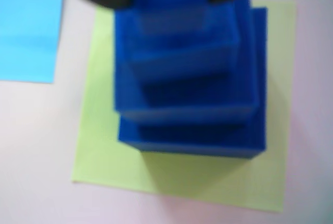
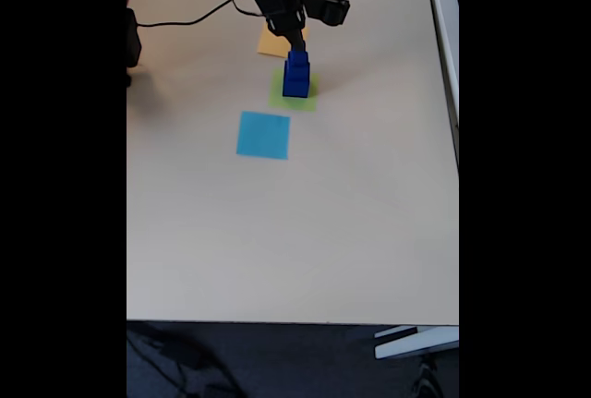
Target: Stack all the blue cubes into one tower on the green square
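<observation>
Standing directly beneath the gripper (image 2: 296,48): blue cubes (image 1: 190,86), stepped tower, largest at base, resting on the green square (image 1: 104,156). Gripper fingers flank the topmost cube; whether they clamp it cannot be told. Light blue square (image 2: 263,134) nearby, apart.

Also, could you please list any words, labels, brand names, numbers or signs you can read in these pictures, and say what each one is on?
There is none to read in either view.
The blue cubes, stacked on the green square, have plain faces.
The light blue square and the orange-yellow square are blank.
The table carries no marking.
The tool and the arm are dark and too small in the fixed view to show any label.
</observation>
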You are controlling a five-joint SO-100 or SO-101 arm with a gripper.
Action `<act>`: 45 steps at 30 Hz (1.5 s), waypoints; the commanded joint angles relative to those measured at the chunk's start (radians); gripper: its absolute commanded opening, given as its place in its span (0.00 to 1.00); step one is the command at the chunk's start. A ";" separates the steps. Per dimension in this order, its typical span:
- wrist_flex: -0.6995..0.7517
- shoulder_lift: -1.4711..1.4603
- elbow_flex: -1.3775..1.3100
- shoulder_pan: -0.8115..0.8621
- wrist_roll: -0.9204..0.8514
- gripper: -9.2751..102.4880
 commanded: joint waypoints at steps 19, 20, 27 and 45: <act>-0.014 0.092 -0.018 0.006 0.015 0.14; -0.014 0.092 -0.018 0.006 0.015 0.14; -0.014 0.094 -0.021 0.006 0.015 0.14; -0.011 0.094 -0.023 0.005 0.011 0.10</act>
